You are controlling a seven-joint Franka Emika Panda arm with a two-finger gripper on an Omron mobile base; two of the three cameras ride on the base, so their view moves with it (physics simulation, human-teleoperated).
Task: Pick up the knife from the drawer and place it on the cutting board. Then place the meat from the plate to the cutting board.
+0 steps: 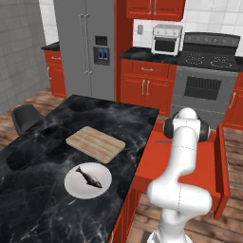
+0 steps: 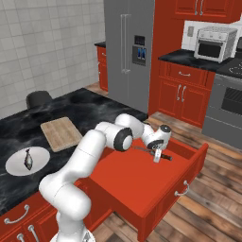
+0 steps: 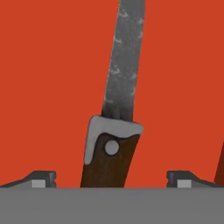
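The hand (image 3: pixel 111 179) is seen spread wide, its two dark fingertips (image 3: pixel 41 178) standing well apart at 7 and 5 o'clock in the hand view, with nothing clamped between them. The knife (image 3: pixel 117 109) is shown lying flat on the red floor of the drawer (image 3: pixel 48 78), between the fingertips but touched by neither; its dark handle is placed toward 6 o'clock and its mottled grey blade is run up toward 12 o'clock, slightly tilted.

In the right base view, the hand (image 2: pixel 157 156) is lowered into the open drawer (image 2: pixel 142 189), directly over the knife (image 2: pixel 164 156), whose handle end is seen projecting toward 3 o'clock of the hand. In the left base view, the drawer (image 1: pixel 156 161) is pulled out at 3 o'clock of the black marbled tabletop (image 1: pixel 42 142), and it is partly covered by the arm.

On the tabletop, the cutting board (image 1: pixel 95 143) is laid bare, and the plate (image 1: pixel 88 181) is set just beside it at its 6 o'clock. The meat (image 1: pixel 88 176) is lying on the plate.
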